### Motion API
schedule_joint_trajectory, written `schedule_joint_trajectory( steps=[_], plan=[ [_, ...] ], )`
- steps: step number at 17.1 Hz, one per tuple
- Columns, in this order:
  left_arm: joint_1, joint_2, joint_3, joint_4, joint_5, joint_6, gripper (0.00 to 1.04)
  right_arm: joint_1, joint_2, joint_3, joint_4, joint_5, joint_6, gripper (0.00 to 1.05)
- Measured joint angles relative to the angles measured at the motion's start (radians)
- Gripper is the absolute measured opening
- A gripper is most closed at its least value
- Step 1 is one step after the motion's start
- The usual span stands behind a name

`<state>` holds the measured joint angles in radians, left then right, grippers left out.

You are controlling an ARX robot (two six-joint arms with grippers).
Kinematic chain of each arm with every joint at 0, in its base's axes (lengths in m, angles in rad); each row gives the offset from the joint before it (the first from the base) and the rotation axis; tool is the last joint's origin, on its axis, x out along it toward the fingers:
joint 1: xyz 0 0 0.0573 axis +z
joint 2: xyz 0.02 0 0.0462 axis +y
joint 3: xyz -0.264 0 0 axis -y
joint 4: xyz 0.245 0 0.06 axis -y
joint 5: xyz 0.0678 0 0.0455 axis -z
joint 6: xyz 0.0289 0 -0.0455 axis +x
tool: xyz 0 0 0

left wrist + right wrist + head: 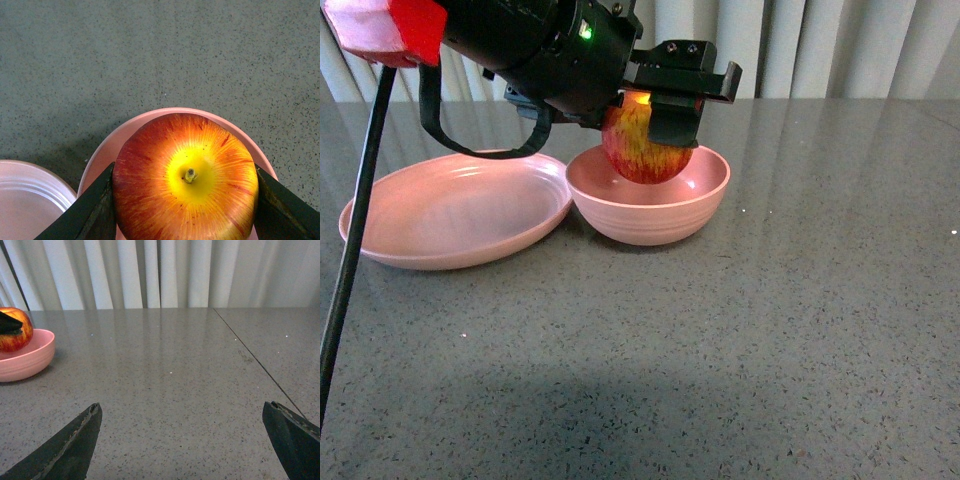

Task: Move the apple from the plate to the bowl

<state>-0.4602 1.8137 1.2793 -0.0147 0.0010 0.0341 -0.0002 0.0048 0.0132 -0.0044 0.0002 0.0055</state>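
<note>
Fingers (94,212) of the left gripper (660,118) are clamped on opposite flanks of the apple (642,152), stem dimple up. The apple is off the plate (450,252) and hangs in the mouth of the bowl (650,222), its lower part below the rim; whether it touches the bowl floor cannot be told.

Hazards, as judged:
- Release from height: the apple may bounce, or tip or slide the bowl, which looks light.
- Off-centre release: in the left wrist view the apple sits toward the far side of the bowl, so it could strike the rim and roll onto the table (770,340).
- Descent too far: the fingers could press on the bowl wall.
- Withdrawal before the jaws are fully apart could drag the apple back out.

Surroundings: the plate lies just beside the bowl, apparently touching it, so a shifted bowl would push it. A black cable (470,140) loops under the left arm, above the plate. The right gripper (182,445) is well apart from the bowl, its fingers spread wide and holding nothing. Nothing obstructs the bowl
</note>
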Motion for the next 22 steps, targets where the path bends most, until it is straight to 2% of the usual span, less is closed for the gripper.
schedule_joint_trajectory(
  steps=[18,19,20,22],
  plan=[
    [0.014,0.086,0.033,-0.020,0.025,-0.011,0.66,0.000,0.000,0.000,0.000,0.000,0.000,0.98],
    [0.014,0.093,0.033,-0.024,0.029,-0.016,0.84,0.000,0.000,0.000,0.000,0.000,0.000,0.98],
    [0.014,0.093,0.039,-0.024,0.037,-0.020,0.98,0.000,0.000,0.000,0.000,0.000,0.000,0.98],
    [0.014,0.092,0.044,-0.024,0.038,-0.026,0.98,0.000,0.000,0.000,0.000,0.000,0.000,0.98]
  ],
)
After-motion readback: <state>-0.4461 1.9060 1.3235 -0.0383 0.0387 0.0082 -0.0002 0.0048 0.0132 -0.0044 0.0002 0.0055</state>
